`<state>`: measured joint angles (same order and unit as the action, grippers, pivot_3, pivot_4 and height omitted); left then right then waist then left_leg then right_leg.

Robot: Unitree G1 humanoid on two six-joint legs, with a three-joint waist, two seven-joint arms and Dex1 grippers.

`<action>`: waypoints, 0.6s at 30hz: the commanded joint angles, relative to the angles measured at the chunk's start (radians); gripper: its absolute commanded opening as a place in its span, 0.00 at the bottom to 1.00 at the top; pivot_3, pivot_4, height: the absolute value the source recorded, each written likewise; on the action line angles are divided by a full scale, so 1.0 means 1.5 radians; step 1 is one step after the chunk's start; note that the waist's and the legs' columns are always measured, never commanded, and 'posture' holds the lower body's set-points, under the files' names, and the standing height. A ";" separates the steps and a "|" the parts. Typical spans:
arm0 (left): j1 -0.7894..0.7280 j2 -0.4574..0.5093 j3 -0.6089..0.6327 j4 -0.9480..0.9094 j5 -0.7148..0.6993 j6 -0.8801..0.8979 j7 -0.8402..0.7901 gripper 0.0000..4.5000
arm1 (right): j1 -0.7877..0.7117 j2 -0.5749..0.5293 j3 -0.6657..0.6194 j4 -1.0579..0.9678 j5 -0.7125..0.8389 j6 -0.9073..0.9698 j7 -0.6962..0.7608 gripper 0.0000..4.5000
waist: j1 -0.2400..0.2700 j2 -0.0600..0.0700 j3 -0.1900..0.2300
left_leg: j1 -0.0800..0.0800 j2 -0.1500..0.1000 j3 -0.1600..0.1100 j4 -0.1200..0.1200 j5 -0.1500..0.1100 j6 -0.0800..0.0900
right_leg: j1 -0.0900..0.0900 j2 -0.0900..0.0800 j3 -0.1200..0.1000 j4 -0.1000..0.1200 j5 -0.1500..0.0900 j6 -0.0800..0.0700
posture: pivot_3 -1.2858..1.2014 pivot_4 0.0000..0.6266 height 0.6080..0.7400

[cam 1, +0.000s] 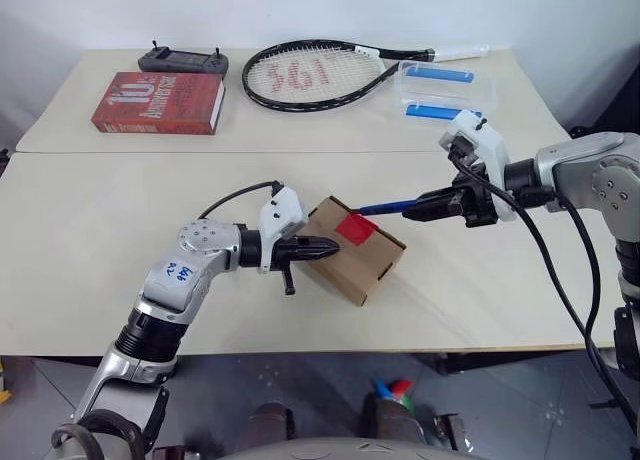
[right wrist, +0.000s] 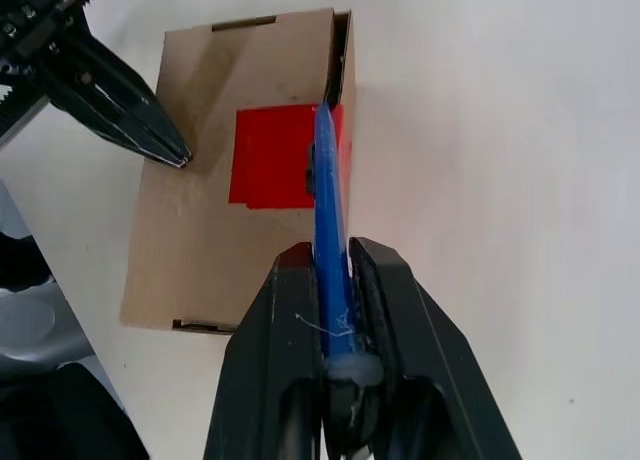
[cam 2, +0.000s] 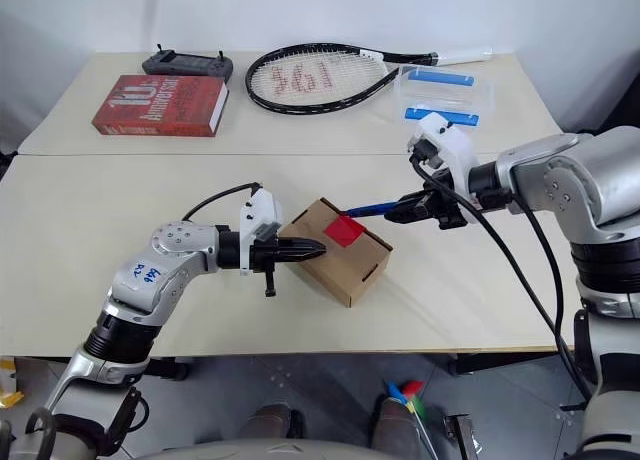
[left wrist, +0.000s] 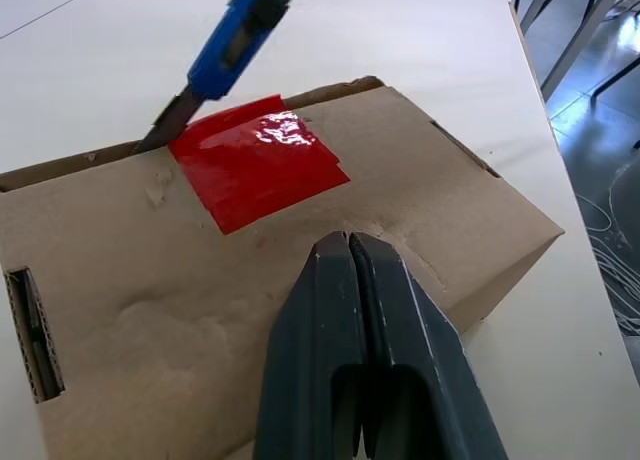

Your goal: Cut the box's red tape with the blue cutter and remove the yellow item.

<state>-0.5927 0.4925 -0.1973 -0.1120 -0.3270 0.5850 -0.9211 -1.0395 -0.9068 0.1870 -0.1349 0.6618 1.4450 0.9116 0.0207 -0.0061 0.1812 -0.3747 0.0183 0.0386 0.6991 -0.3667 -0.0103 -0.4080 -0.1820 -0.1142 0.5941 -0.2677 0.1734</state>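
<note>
The brown cardboard box (cam 1: 352, 250) lies mid-table with its flaps closed and a red tape (cam 1: 356, 228) square over the seam at its far edge. My left gripper (cam 1: 325, 247) is shut, its tips pressed on the box's top from the left. My right gripper (cam 1: 412, 211) is shut on the blue cutter (cam 1: 382, 208), which reaches in from the right. In the left wrist view the cutter's dark tip (left wrist: 160, 128) touches the flap edge right at the tape's corner (left wrist: 258, 158). The yellow item is hidden.
At the table's far side lie a red book (cam 1: 160, 103), a black remote controller (cam 1: 183, 61), a tennis racket (cam 1: 320, 73) and a clear plastic container with blue strips (cam 1: 440, 88). A seam between two tabletops (cam 1: 220, 152) runs behind the box.
</note>
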 commanded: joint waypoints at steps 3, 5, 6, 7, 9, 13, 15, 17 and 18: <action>-0.003 0.010 -0.030 0.007 0.026 0.003 -0.005 0.01 | -0.029 -0.014 -0.002 -0.030 0.021 0.026 0.018 0.04 | 0.001 0.000 0.000 | 0.000 0.000 0.000 0.000 0.000 0.000 | 0.000 0.000 0.000 0.000 0.000 0.000 | 0.52 0.24 1.00; -0.005 0.008 -0.035 0.009 0.032 0.010 0.000 0.01 | -0.035 -0.017 0.005 -0.033 0.021 0.036 0.021 0.04 | 0.001 0.000 0.000 | 0.000 0.000 0.000 0.000 0.000 0.000 | 0.000 0.000 0.000 0.000 0.000 0.000 | 0.52 0.24 1.00; -0.007 0.006 -0.038 0.009 0.035 0.019 0.007 0.01 | -0.038 -0.020 0.011 -0.035 0.020 0.041 0.023 0.04 | 0.001 0.000 0.000 | 0.000 0.000 0.000 0.000 0.000 0.000 | 0.000 0.000 0.000 0.000 0.000 0.000 | 0.52 0.24 1.00; -0.008 0.005 -0.040 0.009 0.037 0.026 0.012 0.01 | -0.040 -0.023 0.015 -0.036 0.020 0.045 0.024 0.04 | 0.001 0.000 0.000 | 0.000 0.000 0.000 0.000 0.000 0.000 | 0.000 0.000 0.000 0.000 0.000 0.000 | 0.52 0.24 1.00; -0.009 0.002 -0.043 0.009 0.040 0.045 0.026 0.01 | -0.045 -0.033 0.026 -0.039 0.018 0.050 0.029 0.04 | 0.002 0.000 0.000 | 0.000 0.000 0.000 0.000 0.000 0.000 | 0.000 0.000 0.000 0.000 0.000 0.000 | 0.52 0.24 1.00; -0.013 -0.004 -0.049 0.010 0.044 0.081 0.050 0.01 | -0.052 -0.057 0.051 -0.034 0.007 0.050 0.036 0.04 | 0.004 0.000 0.000 | 0.001 0.000 0.000 0.000 0.000 0.000 | 0.001 0.000 0.000 0.000 0.000 0.000 | 0.52 0.24 1.00; -0.015 -0.005 -0.052 0.009 0.043 0.087 0.055 0.01 | -0.055 -0.061 0.060 -0.029 0.003 0.046 0.038 0.04 | 0.004 0.000 0.000 | 0.001 0.000 0.000 0.000 0.000 0.000 | 0.002 0.000 0.000 0.000 0.000 0.000 | 0.52 0.24 1.00; -0.017 -0.005 -0.054 0.009 0.042 0.089 0.057 0.01 | -0.059 -0.061 0.065 -0.022 0.001 0.045 0.039 0.04 | 0.004 0.000 0.000 | 0.003 0.000 0.000 0.000 0.000 0.000 | 0.003 0.000 0.000 0.000 0.000 0.000 | 0.52 0.24 1.00; -0.018 -0.006 -0.054 0.009 0.041 0.089 0.058 0.01 | -0.060 -0.061 0.068 -0.019 0.000 0.045 0.040 0.04 | 0.004 0.000 0.000 | 0.003 0.000 0.000 0.000 0.000 0.000 | 0.004 0.000 0.000 0.000 0.000 0.000 | 0.52 0.24 1.00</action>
<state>-0.6355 0.4829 -0.2415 -0.1321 -0.3065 0.6825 -0.8554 -1.1191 -0.9769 0.2768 -0.1556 0.6571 1.5050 0.9497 0.0262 -0.0059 0.1808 -0.3699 0.0182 0.0380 0.6997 -0.3667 -0.0102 -0.4018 -0.1822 -0.1142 0.5936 -0.2676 0.1735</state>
